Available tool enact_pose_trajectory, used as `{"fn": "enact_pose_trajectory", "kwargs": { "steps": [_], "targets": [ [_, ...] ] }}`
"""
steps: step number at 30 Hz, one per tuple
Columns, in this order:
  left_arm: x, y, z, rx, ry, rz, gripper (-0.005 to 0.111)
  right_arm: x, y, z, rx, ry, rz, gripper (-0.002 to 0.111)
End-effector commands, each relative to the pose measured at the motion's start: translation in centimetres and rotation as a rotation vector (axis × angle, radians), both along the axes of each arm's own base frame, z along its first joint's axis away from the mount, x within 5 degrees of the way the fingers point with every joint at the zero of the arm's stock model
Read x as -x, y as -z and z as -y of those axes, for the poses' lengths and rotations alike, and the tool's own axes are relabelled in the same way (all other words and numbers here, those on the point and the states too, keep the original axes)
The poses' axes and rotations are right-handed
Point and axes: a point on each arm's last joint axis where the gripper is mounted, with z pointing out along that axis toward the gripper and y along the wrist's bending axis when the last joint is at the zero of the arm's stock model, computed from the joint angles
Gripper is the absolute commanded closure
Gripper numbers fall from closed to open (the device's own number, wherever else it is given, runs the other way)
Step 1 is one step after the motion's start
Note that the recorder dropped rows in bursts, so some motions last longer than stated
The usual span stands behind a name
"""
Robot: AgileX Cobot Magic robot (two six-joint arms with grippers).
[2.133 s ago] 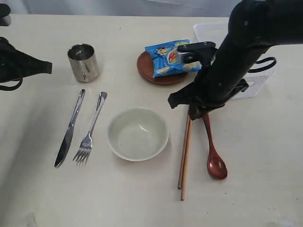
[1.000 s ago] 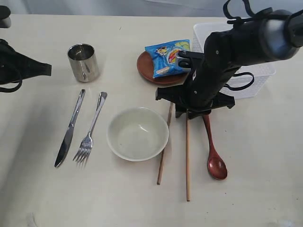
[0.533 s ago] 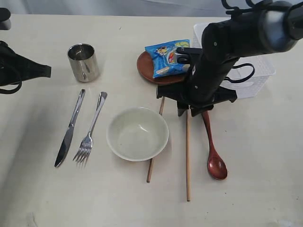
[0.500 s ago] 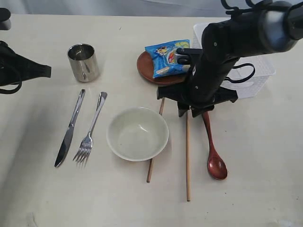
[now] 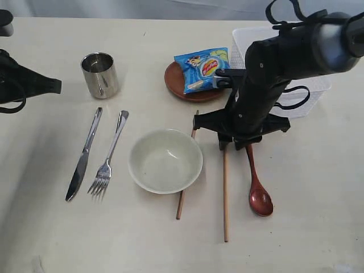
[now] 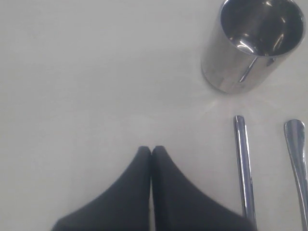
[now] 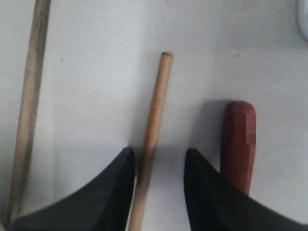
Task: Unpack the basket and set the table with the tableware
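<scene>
**Right fingers astride a chopstick; settings laid across the table**

Nearest me is bare pale cream tabletop [image 5: 318, 227], matte, with faint grain. The tips of two thin wooden sticks come first. The straight chopstick [image 5: 225, 193] lies lengthwise, and the slanted chopstick [image 5: 181, 205] runs partly hidden behind the round cream bowl [image 5: 165, 161]. A red-brown wooden spoon [image 5: 259, 193] lies just right of the straight one. Left of the bowl, a steel knife [image 5: 84, 154] and a steel fork [image 5: 108, 156] lie side by side.

Mid-table, the right gripper [image 7: 156, 159] has its black fingers apart on either side of the straight chopstick's far end, not pinching it. The left gripper [image 6: 151, 150] is at the left edge, tips pressed together and empty, near the shiny steel cup [image 5: 100, 74].

Farther back, a small brown plate [image 5: 187, 95] carries a blue snack bag [image 5: 203, 68]. The white perforated plastic basket [image 5: 245, 40] sits at the far right, behind the right arm. Beyond the table edge is a grey wall strip [image 5: 142, 7].
</scene>
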Motion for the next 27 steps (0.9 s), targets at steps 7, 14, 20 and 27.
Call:
{"fn": "enact_pose_trajectory", "kwargs": {
  "steps": [7,14,20,27],
  "targets": [
    [0.0,0.0,-0.1,0.009,-0.010,-0.003,0.107,-1.4,-1.4,-0.7,-0.042,0.000,0.082,0.074],
    [0.0,0.0,-0.1,0.009,-0.010,-0.003,0.107,-2.5,-2.4,-1.4,-0.072,-0.020,0.143,0.074],
    [0.0,0.0,-0.1,0.009,-0.010,-0.003,0.107,-4.1,-4.1,-2.4,-0.094,-0.018,0.166,0.074],
    [0.0,0.0,-0.1,0.009,-0.010,-0.003,0.107,-6.2,-2.8,-4.2,-0.095,0.014,0.056,0.074]
  ]
}}
